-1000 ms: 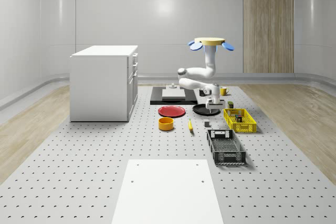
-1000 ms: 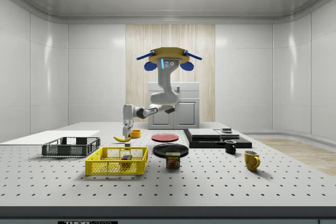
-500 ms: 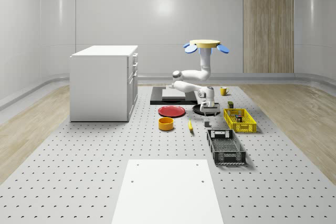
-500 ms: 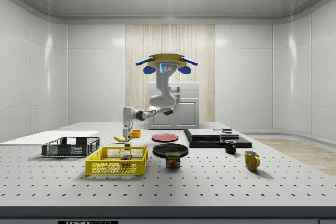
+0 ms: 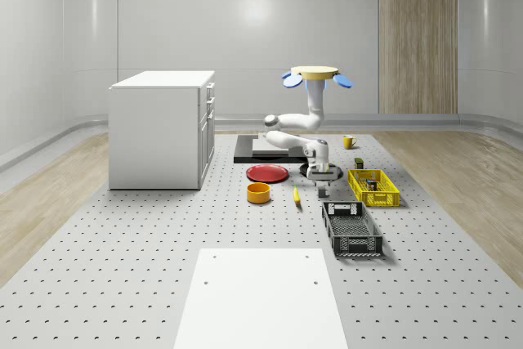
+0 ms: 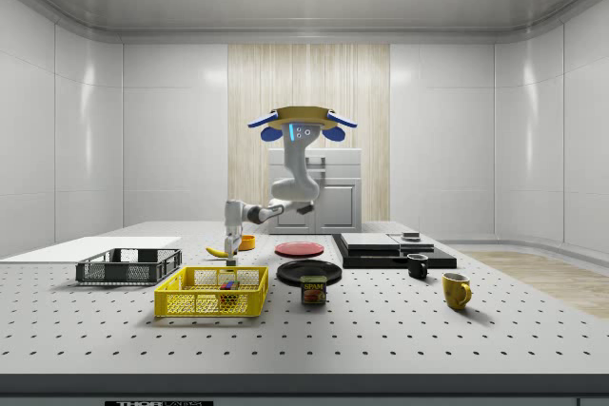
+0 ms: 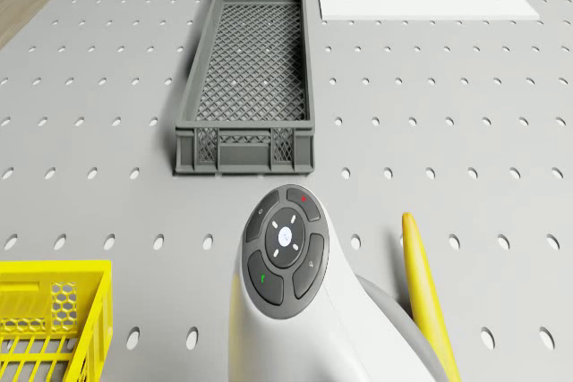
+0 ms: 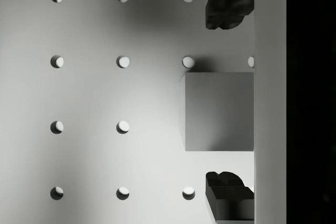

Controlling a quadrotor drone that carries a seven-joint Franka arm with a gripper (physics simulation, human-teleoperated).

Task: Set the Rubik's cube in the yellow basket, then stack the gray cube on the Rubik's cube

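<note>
The gray cube (image 8: 219, 111) sits on the perforated table, between my open gripper's (image 8: 229, 100) two dark fingertips (image 8: 228, 4), with a gap on each side. In the whole-scene view the gripper (image 5: 322, 178) hangs just above the gray cube (image 5: 322, 193), left of the yellow basket (image 5: 373, 188). The Rubik's cube (image 6: 228, 284) lies inside the yellow basket (image 6: 211, 293). The drone (image 5: 318, 74) hovers high over the table, near the black plate (image 5: 310, 171), with the arm bent down and forward.
A dark gray crate (image 7: 248, 78) lies in front of the gray cube, and a banana (image 7: 426, 292) beside the arm. A red plate (image 5: 267, 173), an orange bowl (image 5: 258, 193), a white cabinet (image 5: 163, 128) and a white mat (image 5: 257, 296) stand to the left. A can (image 6: 313, 289) and mugs (image 6: 456, 290) stand on the side view's right.
The drone has drifted toward the whole-scene view's left and sunk a little. The gripper has moved down a little to above the gray cube.
</note>
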